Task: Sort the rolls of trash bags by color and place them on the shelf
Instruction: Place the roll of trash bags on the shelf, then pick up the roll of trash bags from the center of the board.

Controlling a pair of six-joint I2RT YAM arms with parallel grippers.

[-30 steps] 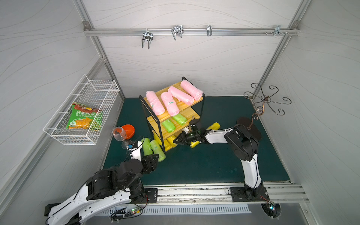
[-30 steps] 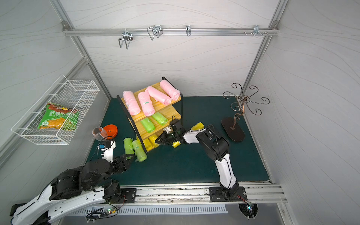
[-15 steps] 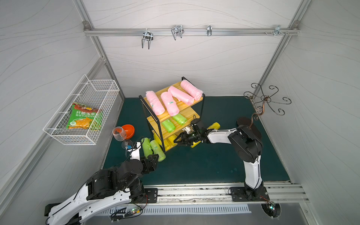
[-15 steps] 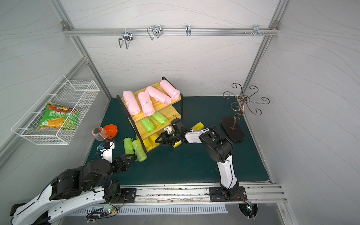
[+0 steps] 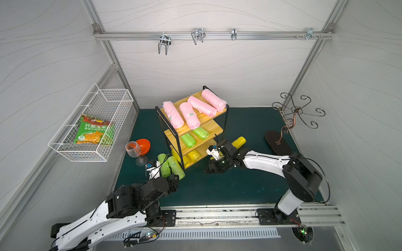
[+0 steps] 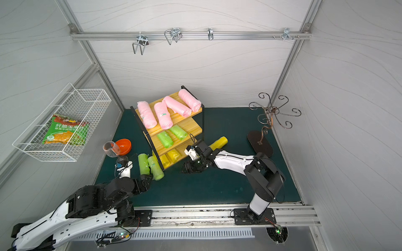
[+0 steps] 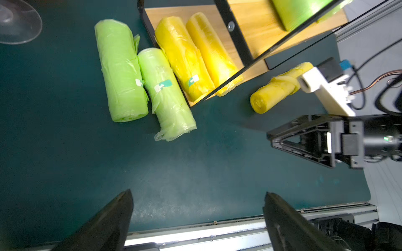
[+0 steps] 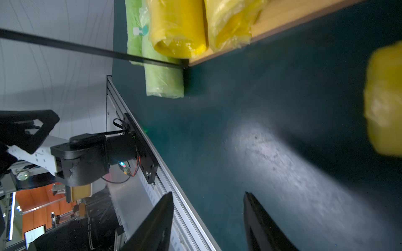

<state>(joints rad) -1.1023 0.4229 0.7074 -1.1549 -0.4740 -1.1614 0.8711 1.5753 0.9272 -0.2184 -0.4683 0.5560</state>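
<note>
the left pincer (image 7: 198, 192) stands wide apart and holds nothing; only the bare green mat (image 7: 195, 165) shows between its fingers. a little ahead of it two green rolls (image 7: 121, 71) lie on the mat side by side, touching each other, at the end of the shelf (image 5: 215, 128). just behind them two yellow rolls (image 7: 185, 58) lie together on the lowest board. the right pincer (image 8: 208, 193) is also apart and empty, low over the mat in front of the shelf. a loose yellow roll (image 7: 274, 91) lies on the mat just beside this pincer, outside its fingers and not touching them. farther and higher, two more green rolls (image 5: 188, 140) rest on the middle board, and four pink rolls (image 5: 189, 115) lie across the top board.
</note>
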